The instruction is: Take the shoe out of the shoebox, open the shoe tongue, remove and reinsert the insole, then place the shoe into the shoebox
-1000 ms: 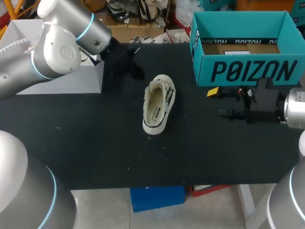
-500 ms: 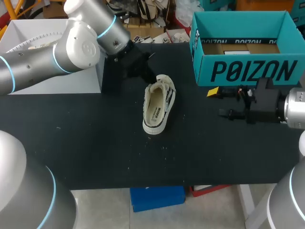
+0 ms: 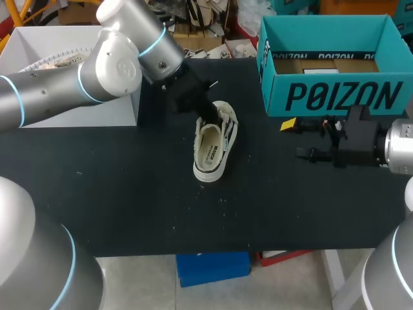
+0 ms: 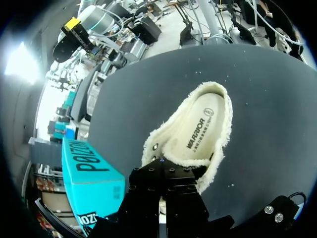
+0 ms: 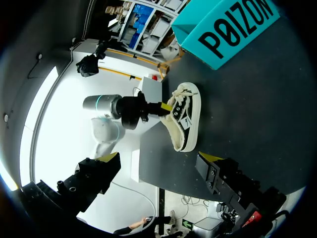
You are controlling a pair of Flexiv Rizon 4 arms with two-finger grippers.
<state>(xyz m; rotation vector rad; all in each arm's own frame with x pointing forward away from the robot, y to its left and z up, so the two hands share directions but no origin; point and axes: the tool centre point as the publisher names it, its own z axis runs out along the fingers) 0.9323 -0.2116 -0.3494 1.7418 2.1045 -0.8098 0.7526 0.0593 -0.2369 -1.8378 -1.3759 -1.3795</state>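
Note:
A cream low shoe (image 3: 215,141) lies in the middle of the black table, toe toward the back, its insole (image 4: 202,130) showing inside. My left gripper (image 3: 208,111) is shut, its fingers pressed together at the tongue end of the shoe (image 4: 198,134); whether the tongue is pinched between them is hidden. The teal shoebox (image 3: 335,97) stands open at the back right. Just in front of the box my right gripper (image 3: 299,139) stands open and holds nothing. In the right wrist view the shoe (image 5: 184,116) lies well ahead of that gripper (image 5: 157,168).
A white box (image 3: 77,106) stands at the back left, under my left arm. The table's front edge (image 3: 206,248) runs below the shoe. Bare black tabletop lies between the shoe and my right gripper.
My left arm has swung to the right, from beside the white box to the tongue end of the shoe. The shoe and my right arm have stayed put.

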